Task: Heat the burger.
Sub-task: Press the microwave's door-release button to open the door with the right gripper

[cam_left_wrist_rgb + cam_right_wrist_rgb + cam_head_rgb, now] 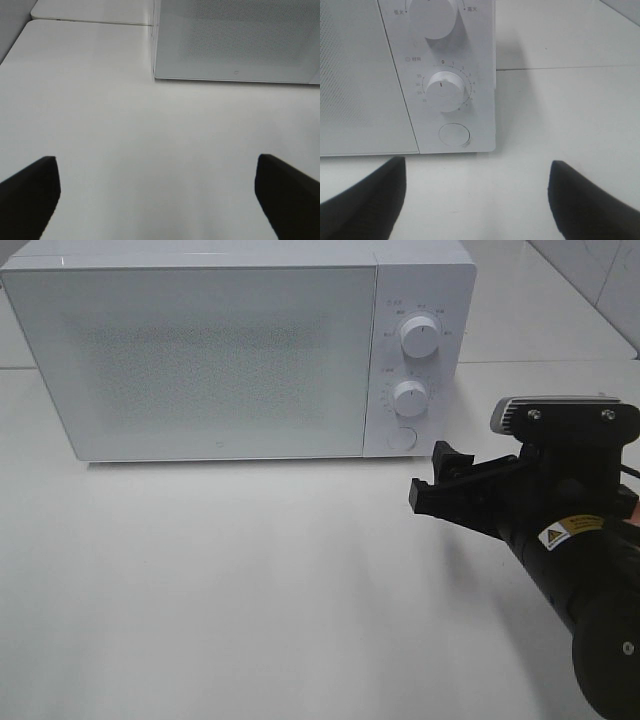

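On the white surface (250, 590), a white microwave (210, 360) is set at the back with its door shut; the burger cannot be seen in any view. The right arm (580, 570) is held near the control panel, and the jaws of the right gripper (432, 476) are spread wide, with nothing grasped. The left gripper (159, 195) is poised over the surface before the door, its jaws likewise released and empty. The lower knob (410, 397) is pointed at zero, above a round button (400, 438).
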Available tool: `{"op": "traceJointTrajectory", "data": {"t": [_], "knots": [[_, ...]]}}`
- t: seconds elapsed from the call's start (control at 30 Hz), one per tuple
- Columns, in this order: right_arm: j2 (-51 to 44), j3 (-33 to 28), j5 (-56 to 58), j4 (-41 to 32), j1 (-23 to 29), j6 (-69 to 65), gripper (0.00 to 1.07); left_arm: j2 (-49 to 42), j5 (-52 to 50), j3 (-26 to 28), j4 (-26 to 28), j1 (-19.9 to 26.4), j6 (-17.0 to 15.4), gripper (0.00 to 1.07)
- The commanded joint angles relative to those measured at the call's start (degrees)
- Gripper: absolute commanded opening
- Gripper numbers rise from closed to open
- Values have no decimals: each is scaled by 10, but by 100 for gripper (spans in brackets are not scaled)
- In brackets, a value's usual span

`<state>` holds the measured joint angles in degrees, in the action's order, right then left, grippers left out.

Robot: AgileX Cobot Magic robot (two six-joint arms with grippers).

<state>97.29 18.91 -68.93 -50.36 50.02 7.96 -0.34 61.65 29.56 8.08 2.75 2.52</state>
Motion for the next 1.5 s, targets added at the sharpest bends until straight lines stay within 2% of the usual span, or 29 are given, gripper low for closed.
{"op": "traceJointTrajectory", "data": {"t": [0.03,0.3,0.47,0.5,0.53,0.57,0.6,0.83,0.9,1.23,1.5], "knots": [[1,5,-13,5,2,-60,73,-9,-6,-1,3,0,0,98],[1,5,-11,5,2,-262,56,-9,-6,-1,3,0,0,98],[1,5,-1,11,2,-437,36,-9,-6,-1,3,0,0,98],[1,5,-1,11,2,-437,36,-9,-6,-1,3,0,0,98],[1,5,5,22,2,-494,29,-9,-6,-1,3,0,0,98],[1,5,5,22,2,-494,29,-9,-6,-1,3,0,0,98],[1,5,9,36,2,-556,23,-9,-6,-1,3,0,0,98],[1,5,25,53,2,-696,9,-9,-6,-1,3,0,0,98],[1,5,45,53,1,-746,0,-9,-6,-1,3,0,0,98],[2,5,111,45,1,-797,0,-9,-6,-1,3,0,0,98],[33,28,112,49,1,-804,0,-9,-6,-1,3,0,0,98]]}}
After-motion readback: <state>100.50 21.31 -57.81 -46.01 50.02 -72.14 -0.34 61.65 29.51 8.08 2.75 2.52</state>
